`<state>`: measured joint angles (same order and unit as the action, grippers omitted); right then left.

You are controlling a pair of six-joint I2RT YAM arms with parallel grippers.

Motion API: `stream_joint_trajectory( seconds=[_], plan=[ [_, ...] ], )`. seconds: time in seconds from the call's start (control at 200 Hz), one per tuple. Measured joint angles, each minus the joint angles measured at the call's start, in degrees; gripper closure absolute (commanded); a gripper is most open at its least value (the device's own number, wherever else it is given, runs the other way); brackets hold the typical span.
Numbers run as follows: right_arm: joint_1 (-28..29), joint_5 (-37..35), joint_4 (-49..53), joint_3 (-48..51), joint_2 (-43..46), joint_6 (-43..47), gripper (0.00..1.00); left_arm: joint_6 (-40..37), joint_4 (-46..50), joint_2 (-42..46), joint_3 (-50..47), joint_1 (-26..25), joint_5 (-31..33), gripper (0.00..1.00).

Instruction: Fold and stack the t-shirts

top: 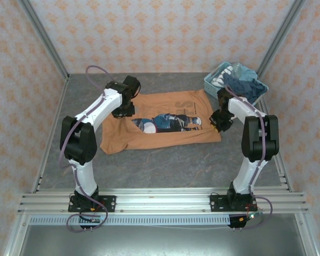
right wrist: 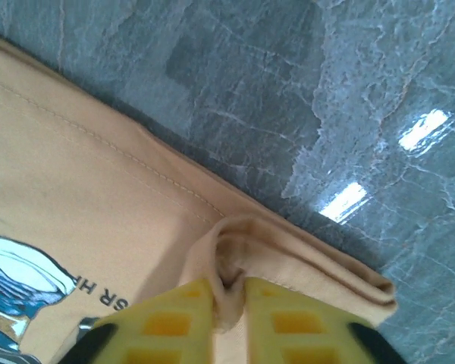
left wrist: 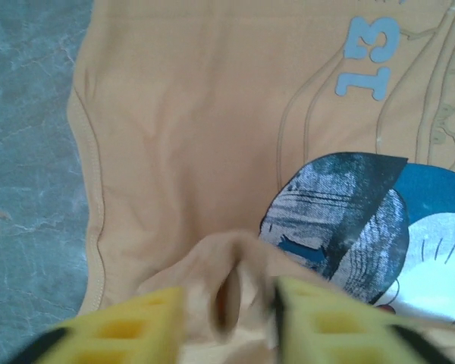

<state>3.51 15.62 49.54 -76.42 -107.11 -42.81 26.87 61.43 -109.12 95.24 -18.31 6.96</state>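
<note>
Lying spread and print-up on the grey table (top: 176, 165), the orange t-shirt (top: 168, 104) stretches between the two arms, while other t-shirts (top: 244, 85) sit heaped in the blue basket (top: 210, 84) at the far right corner. The left gripper (left wrist: 229, 303) hangs over the shirt's far left part, its yellow fingers spread partway, with a soft pucker of cloth standing loosely between them. The right gripper (right wrist: 229, 292) sits at the shirt's right stitched edge, its fingers drawn close and pinching a small ridge of that edge. The cloth looks thin, light and limp: it bunches wherever it is nipped and will sag and drag on the table rather than hold any shape. It is not fragile or slippery, though a shallow pinch could well slide off. Good places to take hold are probably the stitched edges and corners, where doubled cloth gives the fingers more to bite, with both arms lifting evenly so the fold lands straight and the printed front does not wrinkle.
</note>
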Motion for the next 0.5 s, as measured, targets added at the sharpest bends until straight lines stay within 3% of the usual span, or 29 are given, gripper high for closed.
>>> stream_joint_trajectory(
  seconds=[0.1, 0.225, 0.355, 0.5],
  plan=[
    [-0.31, -0.46, 0.48, -0.61, 0.28, 2.25, 0.45, 0.39, -0.79, 2.29, -2.19, 0.31, 0.83, 0.29],
    [-0.35, -1.07, 1.2, 0.83, 3.91, 4.61, 0.43, 3.63, -2.12, 13.68, -14.84, 1.73, -0.76, 0.3],
    [-0.35, -0.85, 1.66, 7.67, 13.29, 5.44, 0.43, 8.59, -2.6, 26.6, -29.94, 4.35, -5.77, 0.3],
    [-0.35, 0.96, 1.25, 14.78, 17.77, 5.62, 0.44, 12.83, -6.73, 29.97, -42.14, 8.37, -12.37, 0.32]
  ],
)
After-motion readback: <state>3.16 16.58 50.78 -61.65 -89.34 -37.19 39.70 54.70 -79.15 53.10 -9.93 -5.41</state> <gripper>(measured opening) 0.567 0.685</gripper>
